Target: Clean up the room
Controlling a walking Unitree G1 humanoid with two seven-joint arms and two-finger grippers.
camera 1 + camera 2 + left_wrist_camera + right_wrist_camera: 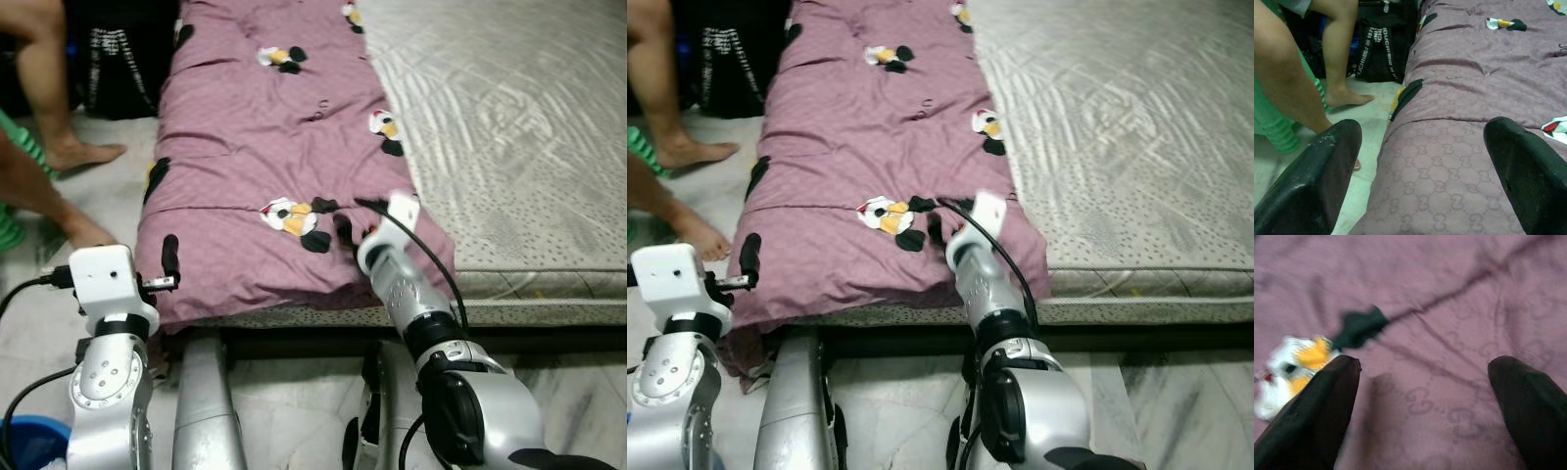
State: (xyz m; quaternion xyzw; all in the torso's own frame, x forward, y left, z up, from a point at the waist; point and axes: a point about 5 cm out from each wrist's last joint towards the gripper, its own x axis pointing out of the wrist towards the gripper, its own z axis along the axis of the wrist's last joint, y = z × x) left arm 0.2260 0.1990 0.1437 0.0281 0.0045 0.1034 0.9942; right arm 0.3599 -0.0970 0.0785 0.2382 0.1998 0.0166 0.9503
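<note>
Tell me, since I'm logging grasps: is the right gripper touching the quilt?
Cannot tell. The right wrist view shows the right gripper open just over the quilt, but no plain contact or gap.

1. A purple quilt (265,157) is spread along the mattress (509,127), from twelve towards six o'clock.
2. The right gripper (351,227) is laid on the quilt's near edge.
3. A person's feet (83,155) are seen at nine o'clock.

Mauve quilt (265,147) printed with white, yellow and black cartoon patches, faint looped monogram across it; pale grey mattress sheet (509,117) finely dotted; black bag (1376,54) with white lettering; green striped fabric (10,196)
</note>
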